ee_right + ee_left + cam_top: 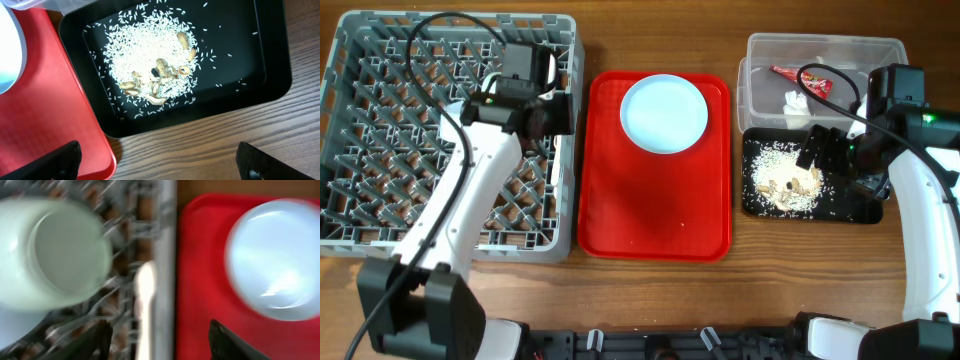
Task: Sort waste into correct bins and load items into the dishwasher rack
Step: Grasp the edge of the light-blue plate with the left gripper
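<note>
The grey dishwasher rack (380, 120) fills the left. My left gripper (548, 115) hovers open and empty over its right edge (165, 255). In the blurred left wrist view a mint cup (55, 255) sits in the rack, with a white utensil (145, 295) beside the edge. The pale-blue plate (663, 112) (275, 260) lies on the red tray. The clear tub (880, 55) holds the red wrapper (798, 78) and white scrap (795, 100). The black tray (860, 205) (270, 75) holds rice-like scraps (782, 180) (145, 55). My right gripper (817, 148) (160, 165) is open and empty above it. The cup is in view.
The flat red serving tray (655, 210) (50, 110) (200, 280) lies between the rack and the bins, close to the black tray's left side. Bare wood table (200, 150) runs along the front. Black cables loop over the rack and the clear tub.
</note>
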Motion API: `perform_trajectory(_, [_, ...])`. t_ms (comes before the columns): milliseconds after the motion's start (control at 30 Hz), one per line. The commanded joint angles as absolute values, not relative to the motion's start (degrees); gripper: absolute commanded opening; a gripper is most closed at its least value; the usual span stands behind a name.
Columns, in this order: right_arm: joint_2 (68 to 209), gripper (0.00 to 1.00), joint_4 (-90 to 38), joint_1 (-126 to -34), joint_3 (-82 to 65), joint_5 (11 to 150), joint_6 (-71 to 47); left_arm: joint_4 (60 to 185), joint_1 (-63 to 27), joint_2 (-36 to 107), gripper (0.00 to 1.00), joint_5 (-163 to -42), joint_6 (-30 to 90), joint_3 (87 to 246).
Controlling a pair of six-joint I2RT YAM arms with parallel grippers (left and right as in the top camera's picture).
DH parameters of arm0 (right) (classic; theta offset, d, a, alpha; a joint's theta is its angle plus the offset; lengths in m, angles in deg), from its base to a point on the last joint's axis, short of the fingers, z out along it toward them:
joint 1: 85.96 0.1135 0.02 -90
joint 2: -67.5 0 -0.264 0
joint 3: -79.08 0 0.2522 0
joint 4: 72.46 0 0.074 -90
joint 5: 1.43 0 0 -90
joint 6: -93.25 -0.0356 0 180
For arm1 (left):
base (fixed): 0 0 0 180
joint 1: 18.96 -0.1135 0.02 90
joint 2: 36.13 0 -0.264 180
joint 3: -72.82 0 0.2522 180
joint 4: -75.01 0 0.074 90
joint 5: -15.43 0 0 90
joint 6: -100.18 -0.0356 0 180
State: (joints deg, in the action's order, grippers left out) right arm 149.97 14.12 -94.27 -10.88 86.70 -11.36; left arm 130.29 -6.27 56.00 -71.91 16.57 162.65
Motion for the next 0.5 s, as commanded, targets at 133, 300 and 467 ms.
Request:
perform_trajectory(133, [149.3,1.00,14.0,-94.3,-10.8,86.4,-10.2,119.6,2.5,57.1,0.64,-83.5,16.3,162.7])
perform_trajectory(300, [149.3,1.00,14.0,-94.3,-10.8,86.4,-10.2,112.7,9.0,63.7,0.64,-83.5,14.4,162.7])
perform_trajectory(467, [149.3,1.00,14.0,-94.3,-10.8,86.4,-10.2,107.7,14.6,71.5,0.63,-83.5,8.6,162.7])
